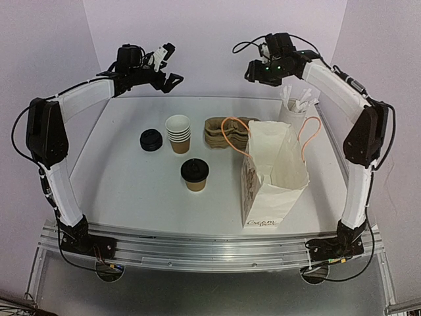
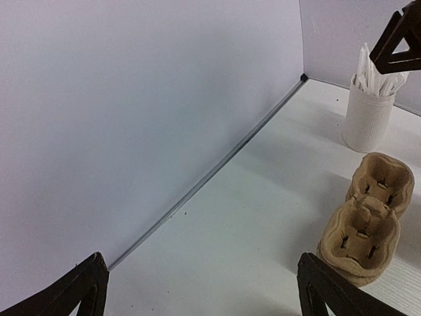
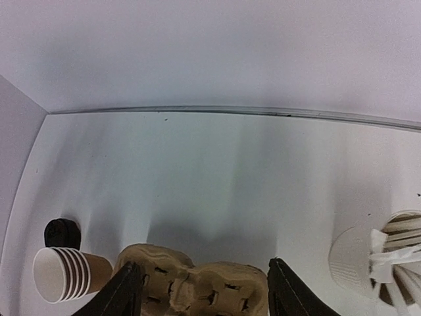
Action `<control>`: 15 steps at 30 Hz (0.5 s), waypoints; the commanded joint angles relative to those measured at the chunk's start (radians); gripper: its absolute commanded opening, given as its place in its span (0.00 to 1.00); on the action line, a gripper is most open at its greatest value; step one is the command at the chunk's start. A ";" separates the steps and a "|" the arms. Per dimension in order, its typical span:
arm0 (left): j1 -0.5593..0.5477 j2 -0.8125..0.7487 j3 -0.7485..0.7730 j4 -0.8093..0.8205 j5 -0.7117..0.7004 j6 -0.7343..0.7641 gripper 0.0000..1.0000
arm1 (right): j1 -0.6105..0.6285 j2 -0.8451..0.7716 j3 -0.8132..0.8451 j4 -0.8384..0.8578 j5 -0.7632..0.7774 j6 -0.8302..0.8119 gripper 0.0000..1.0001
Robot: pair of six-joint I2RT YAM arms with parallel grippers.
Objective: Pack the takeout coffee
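Takeout coffee [image 1: 195,174] upright, axis vertical, mid-frame on bench [image 1: 112,187], left of paper bag [image 1: 279,164]; left claw [image 1: 170,68], upper left, released, empty; right claw [image 1: 252,71], upper right, likewise parted, empty; left seemingly nearer.

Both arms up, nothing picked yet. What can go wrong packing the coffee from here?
1. The takeout coffee stands close to the stack of lidless cups; the wide-open left tool coming down may knock that stack.
2. The paper bag stands free, orange handles looping up at its mouth; the cup could snag one or tip the bag.
3. Squeezing at the black lid might pop it off.
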 commanded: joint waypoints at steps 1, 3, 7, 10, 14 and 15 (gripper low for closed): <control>-0.001 -0.130 -0.055 -0.131 -0.031 0.018 1.00 | 0.037 0.101 0.095 -0.129 -0.077 0.054 0.60; -0.001 -0.137 -0.061 -0.161 -0.021 0.011 1.00 | 0.047 0.143 0.143 -0.158 -0.108 0.058 0.60; -0.001 -0.106 -0.064 -0.116 -0.012 0.108 1.00 | 0.081 0.246 0.284 -0.260 -0.082 0.029 0.61; -0.001 -0.051 -0.007 -0.091 -0.063 0.135 0.99 | 0.092 0.318 0.391 -0.338 -0.059 0.033 0.64; 0.003 -0.040 0.022 -0.103 -0.067 0.163 0.99 | 0.094 0.369 0.429 -0.381 -0.053 0.037 0.65; 0.003 -0.047 -0.006 -0.075 -0.064 0.186 1.00 | 0.094 0.377 0.426 -0.384 -0.047 0.032 0.64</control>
